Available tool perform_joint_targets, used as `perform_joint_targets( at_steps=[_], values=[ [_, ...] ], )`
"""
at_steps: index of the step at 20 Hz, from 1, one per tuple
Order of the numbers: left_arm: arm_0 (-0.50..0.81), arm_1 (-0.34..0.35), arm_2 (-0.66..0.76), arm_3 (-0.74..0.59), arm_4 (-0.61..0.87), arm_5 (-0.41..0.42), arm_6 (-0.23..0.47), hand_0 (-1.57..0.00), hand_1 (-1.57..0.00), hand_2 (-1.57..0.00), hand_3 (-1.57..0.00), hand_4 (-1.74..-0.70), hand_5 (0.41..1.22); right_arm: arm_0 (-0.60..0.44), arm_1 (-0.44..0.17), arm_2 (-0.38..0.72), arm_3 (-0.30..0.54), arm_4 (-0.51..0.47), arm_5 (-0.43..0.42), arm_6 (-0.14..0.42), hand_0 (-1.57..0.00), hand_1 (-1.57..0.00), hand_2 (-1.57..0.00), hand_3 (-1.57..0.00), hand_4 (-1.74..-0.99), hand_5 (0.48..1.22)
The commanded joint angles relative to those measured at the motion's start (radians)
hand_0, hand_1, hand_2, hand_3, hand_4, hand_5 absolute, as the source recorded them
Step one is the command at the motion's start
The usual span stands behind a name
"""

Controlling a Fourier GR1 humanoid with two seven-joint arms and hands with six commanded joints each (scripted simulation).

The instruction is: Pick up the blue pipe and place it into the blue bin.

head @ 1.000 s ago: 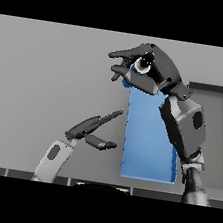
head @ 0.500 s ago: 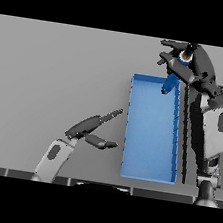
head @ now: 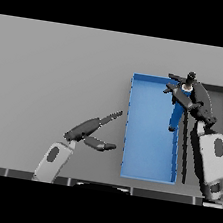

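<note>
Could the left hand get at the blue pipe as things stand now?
Probably not easily. The left hand sits open outside the blue bin, left of its wall, while the blue pipe hangs at the bin's far right side, gripped by the right hand.

R arm comes up from the desk's near right corner, white forearm rising toward the far right, wrist bent inward. R hand [head: 190, 97] sits toward the far right of the desk, fingers curled round a blue pipe [head: 178, 111] that hangs down below the palm, roughly upright.

L arm enters at the near edge, left of centre, forearm angled up and to the right. L hand [head: 91, 131] is low near the desk, fingers straight and pointing to the right, thumb spread apart below them, holding nothing.
</note>
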Motion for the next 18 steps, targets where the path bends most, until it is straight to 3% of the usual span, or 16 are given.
perform_joint_targets(
  at_steps=[1,3,4,8,9,10,12,14,17,18],
  values=[
    [-0.002,0.002,0.000,0.002,0.001,-0.003,0.002,0.00,0.00,0.00,0.00,-0.88,0.425,0.025,-0.034,0.044,-0.004,0.005,-0.051,0.000,-1.57,-1.57,-1.57,-1.57,-1.741,1.221],
    [0.008,0.003,-0.006,-0.002,-0.006,0.001,-0.008,0.00,0.00,0.00,0.00,-0.89,0.422,0.063,-0.088,0.112,-0.001,-0.024,-0.141,0.000,-1.57,-1.57,-1.57,-1.52,-1.741,1.221],
    [0.007,0.004,-0.010,0.001,-0.013,0.001,-0.001,0.00,0.00,0.00,0.00,-0.89,0.420,0.070,-0.111,0.146,-0.001,-0.033,-0.171,0.000,-1.57,-1.57,-1.57,-1.26,-1.741,1.221],
    [0.004,0.001,-0.010,0.000,-0.012,0.004,-0.009,0.00,0.00,0.00,0.00,-0.88,0.421,0.052,-0.215,0.326,0.051,-0.068,-0.309,-0.006,-1.57,-1.55,-1.57,-0.85,-1.741,1.221],
    [0.008,0.004,-0.012,-0.006,-0.014,0.003,-0.011,0.00,0.00,0.00,0.00,-0.88,0.421,0.029,-0.226,0.360,0.079,-0.081,-0.330,-0.009,-1.46,-1.34,-1.34,-0.79,-1.678,1.221],
    [0.006,0.008,-0.008,-0.006,-0.014,0.005,-0.010,0.00,0.00,0.00,0.00,-0.88,0.422,0.008,-0.251,0.409,0.092,-0.111,-0.363,-0.010,-1.17,-1.07,-1.07,-0.63,-1.592,1.221],
    [0.006,0.006,-0.009,-0.008,-0.017,0.009,-0.007,0.00,0.00,0.00,0.00,-0.88,0.425,-0.021,-0.305,0.492,0.129,-0.174,-0.369,0.000,-0.75,-0.68,-0.68,-0.40,-1.413,1.221],
    [0.009,0.008,-0.008,-0.013,-0.012,0.006,-0.003,0.00,0.00,0.00,0.00,-0.88,0.428,-0.056,-0.355,0.581,0.157,-0.223,-0.326,0.001,-0.48,-0.44,-0.44,-0.26,-1.275,1.186],
    [0.018,0.008,-0.010,-0.031,0.000,-0.003,0.003,0.00,0.00,0.00,0.00,-0.88,0.429,-0.153,-0.453,0.775,0.165,-0.292,-0.263,0.000,-0.24,-0.22,-0.22,-0.13,-1.142,1.030],
    [0.023,0.003,-0.017,-0.037,0.000,-0.002,0.008,0.00,0.00,0.00,0.00,-0.89,0.428,-0.181,-0.460,0.811,0.176,-0.300,-0.251,0.000,-0.20,-0.18,-0.18,-0.10,-1.110,0.979]
  ],
)
